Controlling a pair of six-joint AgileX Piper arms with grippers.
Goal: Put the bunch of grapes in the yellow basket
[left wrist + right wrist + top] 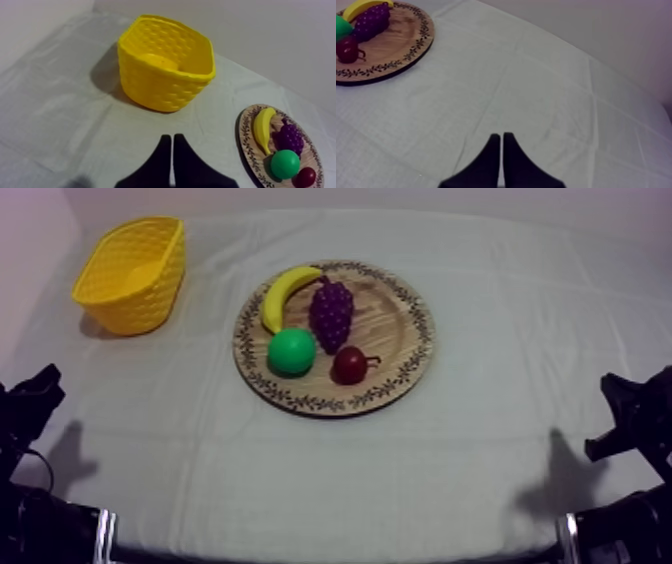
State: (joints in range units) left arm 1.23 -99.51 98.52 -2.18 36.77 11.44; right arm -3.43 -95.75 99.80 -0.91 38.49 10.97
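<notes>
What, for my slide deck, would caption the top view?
Bunch of grapes on the wooden board among banana, green fruit and small red fruit; yellow basket apart, far left.

The top camera looks down at a slant on the whole table (520, 448), with the wooden board (395, 338) mid-frame. Both wrist cameras sit low, looking across the table: left nearer the yellow basket (160, 90), right over cloth (536, 100) (all three share the board).

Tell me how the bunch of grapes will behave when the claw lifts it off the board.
The bunch of grapes looks moulded in one piece, so it probably lifts rigid and light. Its bumpy, tapering shape may slip from a narrow pinch. With banana and green fruit close beside it, a push would likely nudge them.
</notes>
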